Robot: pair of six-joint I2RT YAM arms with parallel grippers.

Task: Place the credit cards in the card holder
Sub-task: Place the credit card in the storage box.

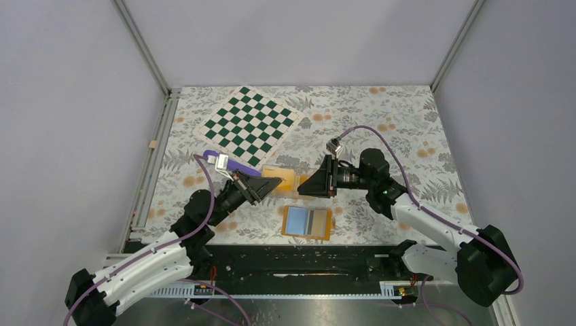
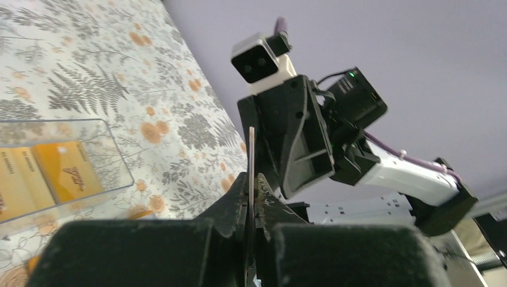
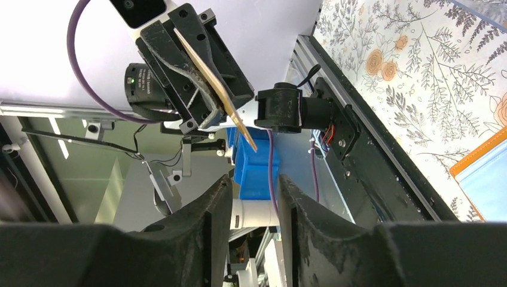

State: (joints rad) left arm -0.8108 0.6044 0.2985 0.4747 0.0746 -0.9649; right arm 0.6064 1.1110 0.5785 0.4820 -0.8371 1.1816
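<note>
My left gripper (image 1: 270, 187) is shut on an orange credit card (image 2: 252, 149), which stands edge-on between its fingers (image 2: 236, 197). The card sticks out of that gripper in the right wrist view (image 3: 216, 86). My right gripper (image 1: 303, 186) faces the left one at a small gap and is open and empty (image 3: 255, 180). The card holder (image 1: 307, 222) lies open on the table in front of both grippers, with an orange rim and a light-blue and grey-striped inside. Its corner shows in the right wrist view (image 3: 485, 179).
A clear tray (image 1: 293, 176) with more orange cards (image 2: 67, 171) sits just behind the grippers. A green-and-white chessboard (image 1: 248, 123) lies at the back. A purple object (image 1: 231, 163) lies left of the tray. A black rail (image 1: 306, 265) runs along the near edge.
</note>
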